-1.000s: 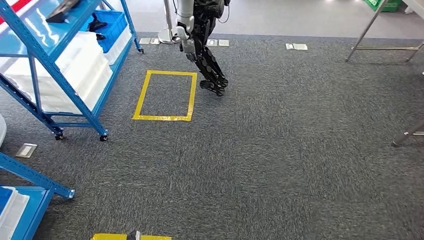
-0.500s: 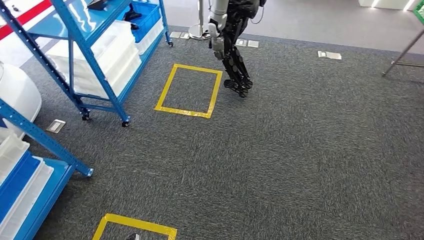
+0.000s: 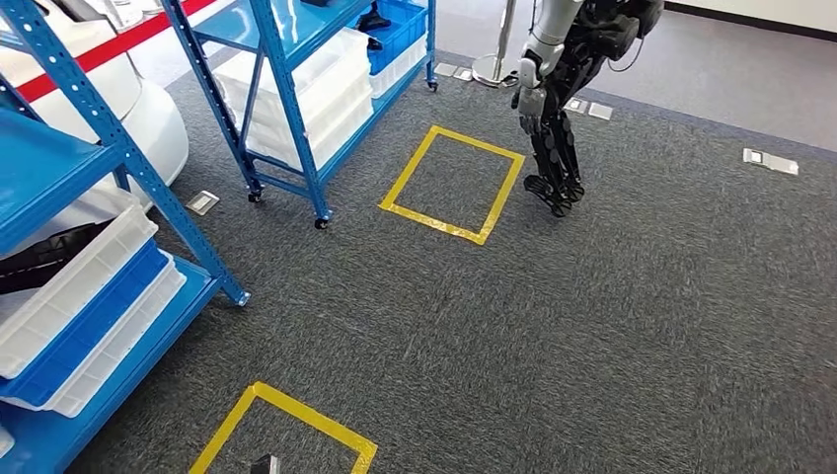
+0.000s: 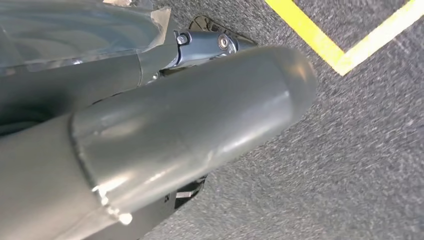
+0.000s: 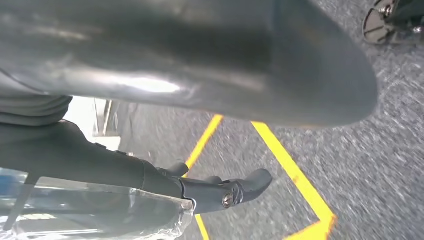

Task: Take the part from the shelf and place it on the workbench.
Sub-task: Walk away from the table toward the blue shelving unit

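- Near shelf [image 3: 128,163]: a blue steel rack at the robot's left. Its lower level carries stacked trays, so parts can be lifted out from the front.
- White tray [image 3: 84,286]: the top tray of that stack, with a blue tray [image 3: 74,346] under it. A dark object [image 3: 39,259] lies in it, and this is probably the part to be taken. It sits on the shelf, untouched by either hand.
- Far shelf [image 3: 286,94]: a second rack on castors, further off. Another dark item [image 3: 375,18] sits in a blue bin [image 3: 400,30] there. I cannot tell for certain which of the two is the part meant.
- Near taped square [image 3: 286,427]: yellow tape on the grey carpet [image 3: 592,326], just beside the near shelf. It looks like a standing mark for reaching the trays, and the robot appears to be at its edge.
- Far taped square [image 3: 452,185]: the same kind of mark, laid in front of the far shelf.
- Second robot [image 3: 553,99]: a silver and black humanoid standing just past the far square, well apart from the near shelf.
- Left hand [image 4: 205,42]: hangs low by the body, over carpet and tape. Too little of it is visible to tell whether the fingers are spread or curled.
- Right hand [image 5: 220,192]: also hangs low. A dark finger reaches out above the tape, but I cannot tell how the rest lie. No part can be made out in it.
- Stage, as judged: approach to the shelf, with the pick not yet begun.
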`<state>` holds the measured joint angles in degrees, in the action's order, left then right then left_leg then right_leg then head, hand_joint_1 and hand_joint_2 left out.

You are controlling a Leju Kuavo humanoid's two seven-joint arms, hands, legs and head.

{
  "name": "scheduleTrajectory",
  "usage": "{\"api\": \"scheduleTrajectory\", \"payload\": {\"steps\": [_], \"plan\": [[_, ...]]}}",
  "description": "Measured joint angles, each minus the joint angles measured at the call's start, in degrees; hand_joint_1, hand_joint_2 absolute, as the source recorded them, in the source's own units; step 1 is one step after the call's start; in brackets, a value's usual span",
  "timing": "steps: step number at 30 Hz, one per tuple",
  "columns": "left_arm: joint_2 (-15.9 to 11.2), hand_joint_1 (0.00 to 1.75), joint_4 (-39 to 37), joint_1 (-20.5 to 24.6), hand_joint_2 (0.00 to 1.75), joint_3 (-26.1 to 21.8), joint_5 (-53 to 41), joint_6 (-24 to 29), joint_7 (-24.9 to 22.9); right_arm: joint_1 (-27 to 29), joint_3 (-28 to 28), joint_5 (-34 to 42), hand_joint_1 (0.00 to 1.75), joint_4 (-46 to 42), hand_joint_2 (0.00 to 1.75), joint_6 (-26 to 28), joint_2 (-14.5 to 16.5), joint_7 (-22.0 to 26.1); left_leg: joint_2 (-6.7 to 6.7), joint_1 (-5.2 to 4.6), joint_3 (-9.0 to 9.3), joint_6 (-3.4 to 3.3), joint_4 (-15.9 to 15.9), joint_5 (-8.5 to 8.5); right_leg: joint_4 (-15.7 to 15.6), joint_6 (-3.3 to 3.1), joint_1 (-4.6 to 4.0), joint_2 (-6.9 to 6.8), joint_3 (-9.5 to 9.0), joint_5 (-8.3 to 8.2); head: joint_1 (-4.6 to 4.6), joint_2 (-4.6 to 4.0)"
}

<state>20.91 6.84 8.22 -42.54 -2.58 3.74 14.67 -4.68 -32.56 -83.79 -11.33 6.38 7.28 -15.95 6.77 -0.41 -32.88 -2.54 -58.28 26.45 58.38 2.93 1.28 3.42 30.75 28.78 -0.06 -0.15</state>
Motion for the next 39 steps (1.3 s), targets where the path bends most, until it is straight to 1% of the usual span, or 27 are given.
{"api": "scheduleTrajectory", "payload": {"steps": [2,3,5,7,8,9,10,11,13,15,17,18,20,22,24,25,26,27,28,29,30,31,32,33,35,37,39], "plan": [[-0.03,0.0,0.0,0.0,0.0,0.26,0.16,0.0,0.17,-0.11,-0.16,0.05,0.0,0.01,0.0,0.01,0.02,-0.02,0.82,0.11,-0.34,0.52,-0.02,-0.13,-0.11,-0.78,-0.11,-0.98,-0.15,-0.24,-0.14,0.0],[-0.05,0.0,0.0,-0.01,0.0,0.45,0.17,-0.01,0.27,-0.18,-0.23,0.07,0.0,0.01,0.0,0.02,0.03,-0.03,0.34,0.17,-0.59,0.75,-0.32,0.1,-0.17,-1.11,-0.07,-1.51,-0.23,-0.38,-0.15,0.0],[-0.08,0.0,0.0,0.08,0.0,0.84,0.19,-0.03,0.46,-0.14,-0.3,0.07,0.0,-0.01,0.0,0.07,0.07,0.02,-2.5,0.18,-2.1,1.23,-3.67,2.32,-0.31,-1.83,-0.01,-2.81,-0.27,-0.49,-0.5,0.0],[-0.08,0.0,0.0,0.31,0.0,1.19,0.39,-0.07,0.7,0.12,-0.34,0.08,0.0,-0.01,0.0,0.1,0.02,0.11,-5.58,0.12,-5.24,1.66,-10.73,6.12,-0.3,-2.32,-0.37,-4.41,-0.32,-0.3,-0.87,0.0],[-0.07,0.0,0.0,0.44,0.0,1.38,0.57,-0.08,0.8,0.24,-0.35,0.08,0.0,-0.01,0.0,0.11,-0.01,0.15,-6.22,0.13,-6.67,1.76,-13.96,7.41,-0.29,-2.46,-0.56,-5.3,-0.34,-0.21,-0.86,0.0],[-0.07,0.0,0.0,0.52,0.0,1.58,0.77,-0.08,0.83,0.28,-0.37,0.07,0.0,-0.01,0.0,0.12,-0.04,0.16,-6.55,0.14,-7.36,1.75,-15.68,7.75,-0.29,-2.57,-0.7,-6.14,-0.36,-0.12,-0.87,0.0],[-0.06,0.0,0.0,0.5,0.0,1.8,1.03,-0.04,0.85,0.25,-0.38,0.07,0.0,-0.01,0.0,0.13,-0.07,0.18,-6.8,0.13,-6.97,1.63,-15.25,6.98,-0.29,-2.69,-0.84,-6.92,-0.44,-0.03,-0.87,0.0],[-0.06,0.0,0.0,0.41,0.0,2.04,1.33,0.04,0.85,0.18,-0.38,0.05,0.0,-0.01,0.0,0.14,-0.05,0.2,-7.21,0.1,-5.47,1.36,-12.65,5.3,-0.29,-2.79,-0.95,-7.61,-0.59,0.07,-0.87,0.0],[-0.08,0.0,0.0,0.25,0.0,2.49,2.09,0.4,0.85,0.07,-0.39,0.04,0.0,-0.01,0.0,0.16,0.04,0.24,-9.83,-0.42,-1.45,0.46,-4.96,2.12,-0.28,-2.94,-1.28,-8.84,-0.87,0.29,-0.85,0.0],[-0.08,0.0,0.0,0.21,0.0,2.9,2.59,0.72,0.92,0.07,-0.4,0.01,0.0,-0.01,0.0,0.19,0.14,0.28,-11.9,-1.1,0.36,-0.29,-0.8,1.29,-0.27,-2.79,-1.62,-10.03,-0.87,0.47,-0.82,0.0],[-0.07,0.0,0.0,0.11,0.0,3.27,2.78,0.87,0.98,-0.05,-0.43,-0.02,0.0,-0.02,0.0,0.2,0.23,0.3,-10.88,-1.33,0.17,-0.68,-0.23,1.23,-0.39,-2.46,-1.83,-11.54,-1.04,0.59,-0.83,0.0],[-0.07,0.0,0.0,0.03,0.0,3.45,2.83,0.92,0.99,-0.16,-0.44,-0.02,0.0,-0.03,0.0,0.21,0.26,0.3,-10.07,-1.17,0.31,-0.87,0.16,0.92,-0.23,-2.25,-1.83,-11.52,-1.05,0.79,-0.8,0.0],[-0.04,0.0,0.0,-0.03,0.0,3.74,2.86,0.93,1.03,-0.28,-0.46,-0.03,0.0,-0.05,0.0,0.23,0.32,0.35,-8.51,-0.59,0.7,-1.32,1.02,0.21,2.37,-1.95,-1.72,-8.72,-0.1,2.28,-0.72,0.0],[-0.04,0.0,0.0,-0.01,0.0,3.97,2.88,0.9,1.05,-0.06,-0.54,-0.03,0.0,-0.04,0.0,0.24,0.27,0.39,-6.84,-0.22,0.75,-1.59,1.28,-0.16,9.21,-1.97,-1.27,-4.95,3.09,5.23,-0.53,0.0],[-0.05,0.0,0.0,-0.07,0.0,4.08,3.05,0.91,1.09,0.25,-0.67,-0.03,0.0,-0.04,0.0,0.24,0.16,0.39,-4.9,-0.06,0.68,-1.55,1.24,-0.29,15.21,-1.49,-0.75,-3.81,6.13,6.99,-0.45,0.0],[-0.05,0.0,0.0,-0.1,0.0,4.11,3.16,0.92,1.15,0.33,-0.71,-0.03,0.0,-0.04,0.0,0.24,0.11,0.39,-3.94,0.07,0.69,-1.44,1.18,-0.33,15.48,-0.89,-0.44,-3.68,6.43,6.57,-0.45,0.0],[-0.05,0.0,0.0,-0.12,0.0,4.15,3.28,0.93,1.22,0.35,-0.73,-0.03,0.0,-0.05,0.0,0.24,0.08,0.39,-3.03,0.24,0.72,-1.26,1.07,-0.32,13.47,-0.11,-0.1,-3.53,5.64,5.24,-0.46,0.0],[-0.05,0.0,0.0,-0.11,0.0,4.2,3.37,0.95,1.29,0.33,-0.73,-0.04,0.0,-0.05,0.0,0.24,0.06,0.39,-2.15,0.45,0.72,-0.98,0.85,-0.24,9.69,0.76,0.33,-2.98,4.01,3.37,-0.45,0.0],[-0.05,0.0,0.01,-0.09,0.0,4.24,3.5,1.02,1.36,0.31,-0.73,-0.06,0.0,-0.03,0.0,0.23,0.07,0.39,-1.35,0.56,0.58,-0.58,0.46,-0.08,5.69,1.46,0.74,-1.69,2.33,1.84,-0.29,0.0],[-0.05,0.0,0.01,-0.08,0.0,4.34,3.65,1.22,1.4,0.29,-0.73,-0.08,0.0,-0.01,0.0,0.23,0.09,0.4,-0.57,0.62,0.34,-0.13,0.05,0.11,2.56,1.66,0.98,-0.58,1.04,0.75,-0.18,0.0],[-0.07,0.0,0.02,-0.07,0.0,4.54,3.8,1.64,1.41,0.27,-0.73,-0.11,0.0,0.01,0.0,0.22,0.1,0.41,0.08,0.61,0.06,0.3,-0.24,0.23,0.7,1.51,1.04,0.29,0.29,0.27,-0.15,0.0],[-0.08,0.0,0.02,-0.08,0.0,4.81,3.97,2.14,1.44,0.25,-0.74,-0.14,0.0,0.03,0.0,0.22,0.11,0.42,0.67,0.61,-0.24,0.69,-0.38,0.23,0.17,1.07,0.9,0.63,0.06,0.29,-0.13,0.0],[-0.12,0.0,0.02,-0.11,0.0,5.15,4.15,2.67,1.44,0.21,-0.75,-0.17,0.0,0.03,0.0,0.22,0.12,0.41,1.26,0.7,-0.47,0.99,-0.34,0.11,0.18,0.5,0.79,0.03,-0.04,0.19,-0.25,0.0],[-0.17,0.0,0.02,-0.13,0.0,5.47,4.36,3.21,1.47,0.15,-0.76,-0.19,0.0,0.03,0.0,0.22,0.16,0.4,1.33,0.82,-0.65,1.22,-0.35,0.04,0.15,0.12,0.81,-0.61,-0.16,0.06,-0.32,0.0],[-0.26,0.0,0.02,-0.11,0.0,6.14,4.98,4.51,1.5,0.08,-0.79,-0.23,0.0,0.01,0.0,0.22,0.27,0.4,-1.2,0.82,-1.69,1.68,-2.38,1.27,0.05,-0.7,0.98,-1.95,-0.32,-0.14,-0.67,0.0],[-0.28,0.0,0.04,0.07,0.0,6.87,5.78,6.8,1.69,0.21,-0.8,-0.33,0.0,-0.01,0.0,0.22,0.31,0.42,-4.92,0.67,-4.71,2.1,-8.83,4.72,0.01,-1.37,0.77,-3.54,-0.4,-0.04,-1.1,0.0],[-0.3,0.0,0.05,0.26,0.0,7.74,6.81,9.96,2.5,0.38,-0.84,-0.39,0.0,-0.01,0.0,0.23,0.27,0.43,-6.19,0.72,-8.2,2.35,-15.86,7.36,0.01,-1.7,0.49,-5.32,-0.44,0.15,-1.17,0.0]]}}
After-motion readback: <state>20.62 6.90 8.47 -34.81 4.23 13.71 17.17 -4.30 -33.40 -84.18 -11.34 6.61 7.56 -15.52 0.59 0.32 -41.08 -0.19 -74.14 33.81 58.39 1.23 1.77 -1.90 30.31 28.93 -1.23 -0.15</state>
